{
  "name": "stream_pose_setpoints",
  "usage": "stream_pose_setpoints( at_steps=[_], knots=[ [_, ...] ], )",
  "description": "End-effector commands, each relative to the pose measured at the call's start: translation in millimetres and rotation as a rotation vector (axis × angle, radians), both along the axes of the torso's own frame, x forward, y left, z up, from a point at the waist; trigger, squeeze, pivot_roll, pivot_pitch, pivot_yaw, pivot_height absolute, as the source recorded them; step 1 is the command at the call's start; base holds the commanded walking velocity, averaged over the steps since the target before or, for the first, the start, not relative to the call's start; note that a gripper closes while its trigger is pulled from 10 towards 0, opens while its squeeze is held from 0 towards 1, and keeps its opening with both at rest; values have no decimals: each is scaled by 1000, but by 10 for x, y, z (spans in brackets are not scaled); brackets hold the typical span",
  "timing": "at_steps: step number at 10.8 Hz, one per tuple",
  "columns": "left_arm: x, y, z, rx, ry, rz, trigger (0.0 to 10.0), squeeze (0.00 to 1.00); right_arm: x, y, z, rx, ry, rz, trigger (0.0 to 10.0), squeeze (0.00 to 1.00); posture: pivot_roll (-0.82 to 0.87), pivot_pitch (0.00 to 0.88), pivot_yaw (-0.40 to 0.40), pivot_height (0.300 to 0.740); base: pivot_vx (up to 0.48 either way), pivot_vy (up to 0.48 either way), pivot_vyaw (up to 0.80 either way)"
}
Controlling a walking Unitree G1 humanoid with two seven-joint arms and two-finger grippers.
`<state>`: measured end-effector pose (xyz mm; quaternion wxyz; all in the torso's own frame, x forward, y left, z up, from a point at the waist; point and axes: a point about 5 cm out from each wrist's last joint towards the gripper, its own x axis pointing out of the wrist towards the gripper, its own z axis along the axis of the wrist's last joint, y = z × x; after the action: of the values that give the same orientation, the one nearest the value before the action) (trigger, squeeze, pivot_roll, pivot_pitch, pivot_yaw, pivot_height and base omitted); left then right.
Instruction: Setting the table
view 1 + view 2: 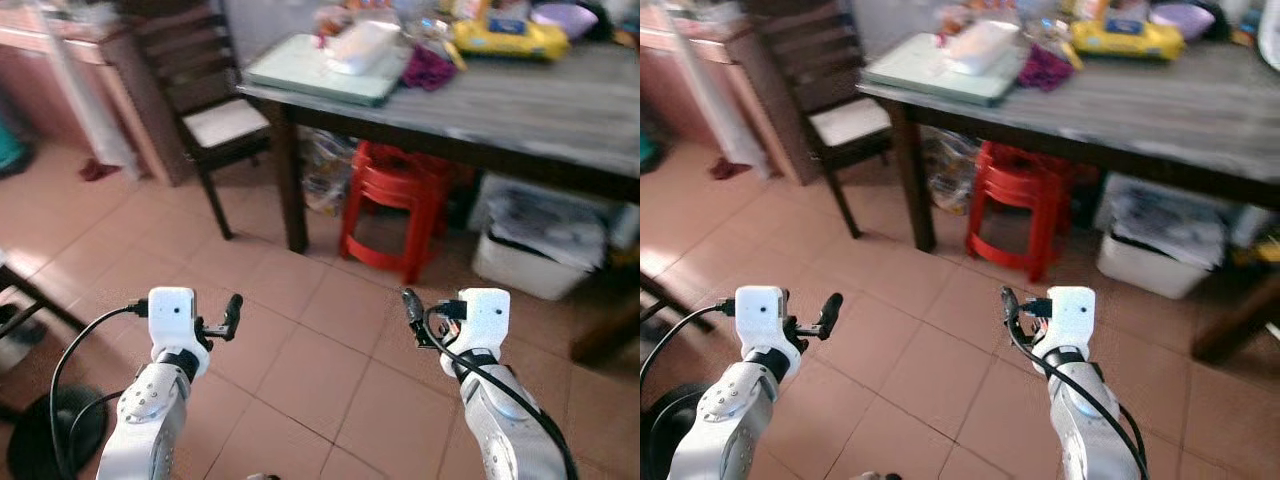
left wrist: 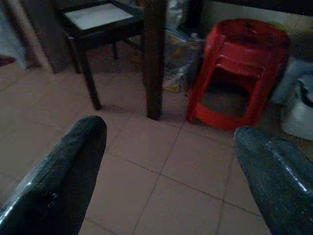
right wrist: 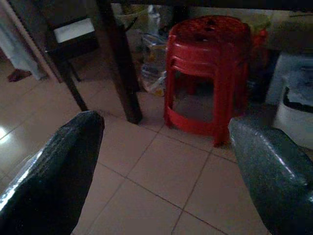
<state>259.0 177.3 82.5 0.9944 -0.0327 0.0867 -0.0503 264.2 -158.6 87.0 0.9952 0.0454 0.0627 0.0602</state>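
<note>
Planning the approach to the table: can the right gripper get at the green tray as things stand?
Probably not. The right gripper, open, hangs high over the floor tiles, while the green tray lies on the table, well ahead.

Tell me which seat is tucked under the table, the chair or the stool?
The red plastic stool stands under the grey wooden table. The dark wooden chair with the pale seat stands beyond the table's left end.

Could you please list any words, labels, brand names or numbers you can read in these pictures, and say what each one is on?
No text can be read in these pictures.
The yellow package on the wooden table carries a blue and white print, too blurred to read.
The white container on the pale green tray shows no legible marking.
The red plastic stools bear no visible label.
</note>
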Motion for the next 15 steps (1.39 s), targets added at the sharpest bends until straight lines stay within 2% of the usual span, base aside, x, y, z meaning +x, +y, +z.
stream_pose_setpoints(
  at_steps=[1, 3, 5, 7, 10, 12, 15],
  knots=[
    [-17, 6, 3, -6, -3, -2, 10000, 0, -2, 12, -14, -2, 13, -1, 10000, 0, -34, 122, 51, 740, 0, -307, -800],
    [-35, 1, -12, -11, 4, -10, 10000, 0, -15, 17, -21, 0, 15, 2, 10000, 0, -33, 124, 47, 740, 0, -328, -800],
    [-37, 1, 14, -27, -4, -5, 10000, 0, 1, 22, 26, -18, -15, 8, 10000, 0, -29, 126, 44, 740, 0, -240, -259],
    [-3, -56, 227, -47, -105, -17, 10000, 0, 35, 33, 267, -100, -150, -4, 10000, 0, -26, 128, 39, 740, 0, 0, 0],
    [-27, -64, 389, -41, -217, 12, 10000, 0, 17, 7, 450, -169, -243, -30, 10000, 0, -34, 132, 29, 740, 0, -306, 0],
    [-120, 9, 337, -25, -249, 80, 10000, 0, -66, -57, 389, -182, -222, -70, 10000, 0, -40, 136, 27, 740, 0, 0, 0],
    [-173, 24, 249, -53, -286, 94, 10000, 0, -89, -89, 278, -145, -164, -100, 10000, 0, -38, 134, 25, 740, 0, 0, 0]
  ],
)
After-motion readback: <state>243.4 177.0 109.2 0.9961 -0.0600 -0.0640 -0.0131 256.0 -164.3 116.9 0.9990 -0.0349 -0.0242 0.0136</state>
